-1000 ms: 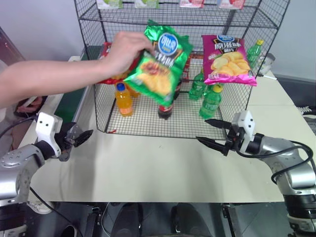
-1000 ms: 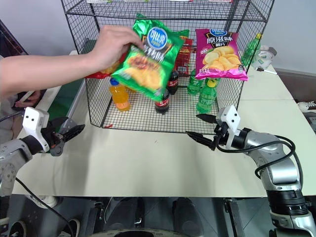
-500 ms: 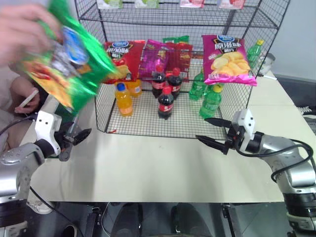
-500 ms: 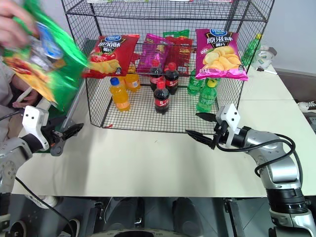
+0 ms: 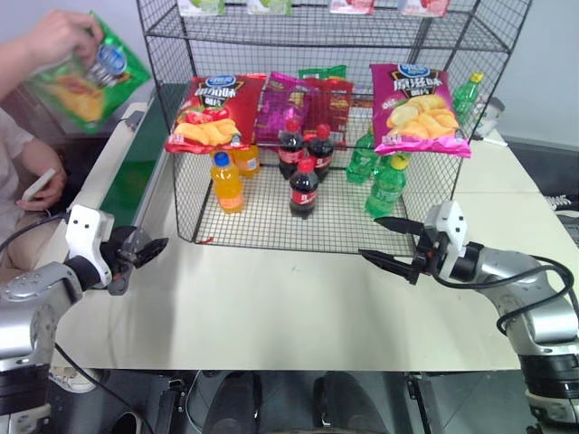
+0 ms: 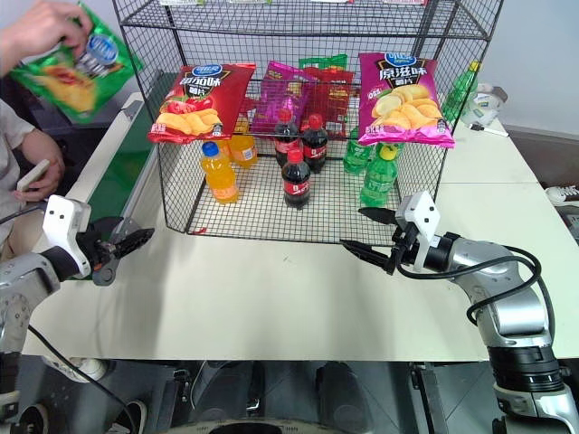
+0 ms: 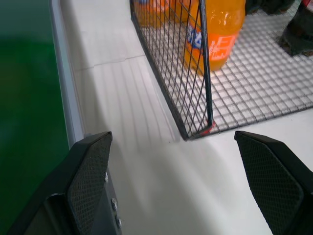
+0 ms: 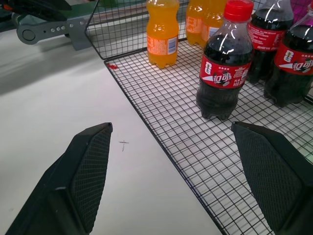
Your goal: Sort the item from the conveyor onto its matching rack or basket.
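Note:
A person's hand holds the item (image 5: 86, 77), a glossy green crisp bag, up in the air at the far left, above the conveyor (image 5: 131, 181). The conveyor's dark green belt with pale rails runs along the table's left side. The rack (image 5: 335, 36), a tall black wire-mesh unit, stands at the back of the table. My left gripper (image 5: 152, 250) is open and empty beside the conveyor rail, near the rack's front left corner (image 7: 208, 128). Also open and empty, my right gripper (image 5: 370, 237) hovers over the table just before the rack's bottom tier.
On the rack hang a red crisp bag (image 5: 210, 113) and magenta crisp bags (image 5: 416, 108). Orange bottles (image 5: 226, 181), cola bottles (image 8: 224, 73) and green bottles (image 5: 387, 185) stand on its bottom tier. The white table (image 5: 289, 307) stretches between my grippers. The person's other hand (image 5: 41, 185) holds a phone.
The person's hand has carried the green bag from in front of the rack up and away to the far left, over the conveyor. Both grippers stayed in place and open.

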You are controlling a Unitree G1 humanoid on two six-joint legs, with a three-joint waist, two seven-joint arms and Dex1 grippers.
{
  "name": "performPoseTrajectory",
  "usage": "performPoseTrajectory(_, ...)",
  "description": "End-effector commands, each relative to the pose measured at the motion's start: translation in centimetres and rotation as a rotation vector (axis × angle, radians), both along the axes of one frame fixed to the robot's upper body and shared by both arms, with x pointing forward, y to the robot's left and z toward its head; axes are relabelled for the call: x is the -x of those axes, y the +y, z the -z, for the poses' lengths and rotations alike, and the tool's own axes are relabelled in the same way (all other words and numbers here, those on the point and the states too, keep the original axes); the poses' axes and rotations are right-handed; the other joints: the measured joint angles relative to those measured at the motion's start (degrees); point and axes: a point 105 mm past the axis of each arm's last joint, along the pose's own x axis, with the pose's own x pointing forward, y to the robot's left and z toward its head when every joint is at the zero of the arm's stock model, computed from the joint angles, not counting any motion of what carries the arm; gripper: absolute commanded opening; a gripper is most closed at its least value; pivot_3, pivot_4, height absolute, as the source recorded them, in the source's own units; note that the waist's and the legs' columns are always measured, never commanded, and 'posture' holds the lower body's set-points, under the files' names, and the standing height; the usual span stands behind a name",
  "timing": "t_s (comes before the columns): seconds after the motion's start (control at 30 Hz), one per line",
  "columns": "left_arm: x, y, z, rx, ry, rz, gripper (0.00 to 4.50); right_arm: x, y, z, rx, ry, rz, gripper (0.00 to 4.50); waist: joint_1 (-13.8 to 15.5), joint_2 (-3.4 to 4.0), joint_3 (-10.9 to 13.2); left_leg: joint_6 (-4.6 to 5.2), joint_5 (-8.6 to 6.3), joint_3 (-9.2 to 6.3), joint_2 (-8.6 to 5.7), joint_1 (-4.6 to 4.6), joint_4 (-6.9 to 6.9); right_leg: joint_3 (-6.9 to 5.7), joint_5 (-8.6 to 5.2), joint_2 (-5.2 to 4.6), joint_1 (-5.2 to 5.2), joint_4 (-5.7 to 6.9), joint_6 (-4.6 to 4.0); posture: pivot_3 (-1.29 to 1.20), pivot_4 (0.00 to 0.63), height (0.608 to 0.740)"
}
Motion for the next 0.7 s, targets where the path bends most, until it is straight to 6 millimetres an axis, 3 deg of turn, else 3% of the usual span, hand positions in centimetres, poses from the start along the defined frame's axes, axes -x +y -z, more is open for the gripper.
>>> performPoseTrajectory(0.03, -0.49, 0.68, -1.26, -0.053, -0.073, -0.026, 4.27, 0.02, 0.29, -0.82, 0.002, -0.04, -0.017, 4.05, 0.0, 0.0, 0.0, 0.0, 0.0, 0.0, 0.0, 0.0, 0.0, 0.0, 0.0, 0.0, 0.0, 0.0, 0.0, 0.0, 0.15, 0.739)
performPoseTrajectory(0.7, -0.31, 0.48, -1.36, 0.0, -0.081, -0.035, 4.27, 0.0, 0.44, -0.99, 0.008, -0.051, -0.022, 4.05, 0.0, 0.0, 0.0, 0.0, 0.0, 0.0, 0.0, 0.0, 0.0, 0.0, 0.0, 0.0, 0.0, 0.0, 0.0, 0.0, 0.15, 0.739)
